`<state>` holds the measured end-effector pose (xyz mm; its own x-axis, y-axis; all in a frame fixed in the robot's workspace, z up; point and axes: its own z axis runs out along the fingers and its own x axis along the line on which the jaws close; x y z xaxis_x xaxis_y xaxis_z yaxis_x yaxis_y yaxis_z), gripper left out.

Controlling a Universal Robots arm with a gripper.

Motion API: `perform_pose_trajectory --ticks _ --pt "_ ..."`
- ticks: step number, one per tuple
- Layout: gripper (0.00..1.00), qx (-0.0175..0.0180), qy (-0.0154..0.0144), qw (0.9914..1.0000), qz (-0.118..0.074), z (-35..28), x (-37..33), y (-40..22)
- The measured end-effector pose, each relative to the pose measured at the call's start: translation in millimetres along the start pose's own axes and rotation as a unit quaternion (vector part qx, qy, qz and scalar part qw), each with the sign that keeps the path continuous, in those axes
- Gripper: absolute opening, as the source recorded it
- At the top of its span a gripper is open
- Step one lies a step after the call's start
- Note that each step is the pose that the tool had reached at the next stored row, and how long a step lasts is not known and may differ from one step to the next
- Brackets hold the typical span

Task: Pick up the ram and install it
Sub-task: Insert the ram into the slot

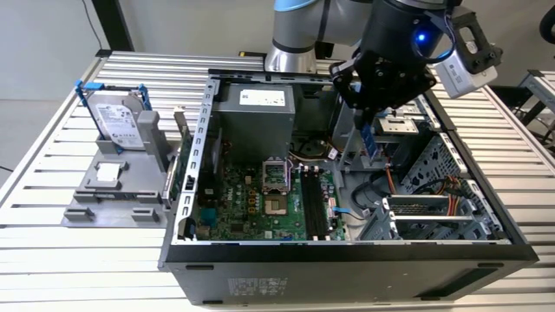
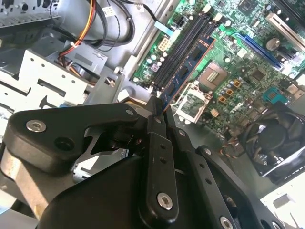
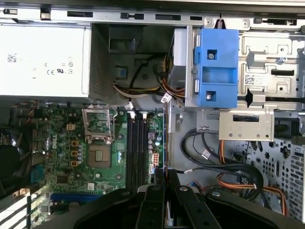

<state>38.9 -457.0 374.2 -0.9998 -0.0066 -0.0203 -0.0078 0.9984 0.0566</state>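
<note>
tally: one of each

1 gripper (image 1: 368,120) and 1 ram (image 1: 370,140) are showing over 1 pc case (image 1: 347,253). inside, 1 mobo (image 1: 251,201), 1 psu (image 1: 256,120), 1 fan (image 2: 274,143) and 1 blue drive bracket (image 3: 214,67) are sitting. outside, 1 hdd (image 1: 117,120) is standing on 1 grey holder (image 1: 113,195).

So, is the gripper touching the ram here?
Touching. The second wrist view shows the gripper pinching one end of the ram, with no gap between them. In the exterior view the ram hangs from it.

"DELL" readable on mobo; white printed label (image 1: 262,98) on power supply (image 1: 256,130).
</note>
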Motion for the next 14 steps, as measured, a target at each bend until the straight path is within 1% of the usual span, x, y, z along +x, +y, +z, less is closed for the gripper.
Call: perform_pose_trajectory --ticks 1,2,8,14 --pt "0.0 0.0 -0.0046 0.99999 0.0 0.4 0.2 0.0" --pt "0.0 0.0 -0.0068 0.99998 0.0 0.8 0.3 -0.1" --pt "0.0 0.0001 -0.007 0.99998 0.0 1.0 0.4 -0.1" --pt "0.0 0.0 -0.007 0.99998 0.0 1.7 2.0 -0.9"
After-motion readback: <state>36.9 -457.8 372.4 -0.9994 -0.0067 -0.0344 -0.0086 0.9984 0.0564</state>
